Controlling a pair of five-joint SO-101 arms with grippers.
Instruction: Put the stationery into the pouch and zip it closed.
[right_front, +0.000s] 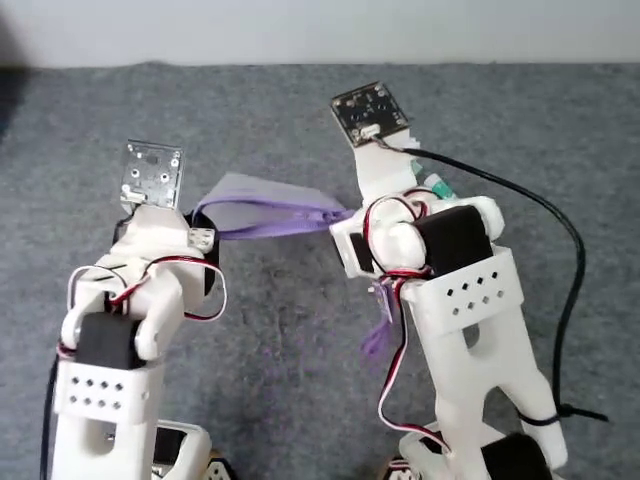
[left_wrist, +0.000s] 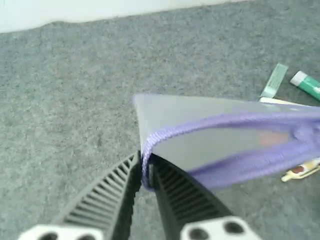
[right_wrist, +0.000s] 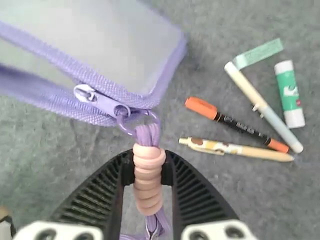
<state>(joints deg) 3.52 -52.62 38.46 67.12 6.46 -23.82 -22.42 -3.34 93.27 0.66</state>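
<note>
Pouch (right_front: 262, 210) stretched btwn arms: left gripper (left_wrist: 145, 167) pinches its corner, right gripper (right_wrist: 148, 161) pinches zip pull (right_wrist: 148, 187); stationery (right_wrist: 235, 125) lies on bench (right_wrist: 225, 205).

White printed shells, black motors and red wiring are covering the left arm (right_front: 105, 350) and right arm (right_front: 470, 310); black ribbed fingers are forming the left end effector (left_wrist: 145, 162) and right end effector (right_wrist: 147, 159).

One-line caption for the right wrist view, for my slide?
Right claw pinches the beaded zipper pull of the open purple pouch; pens lie outside.
</note>
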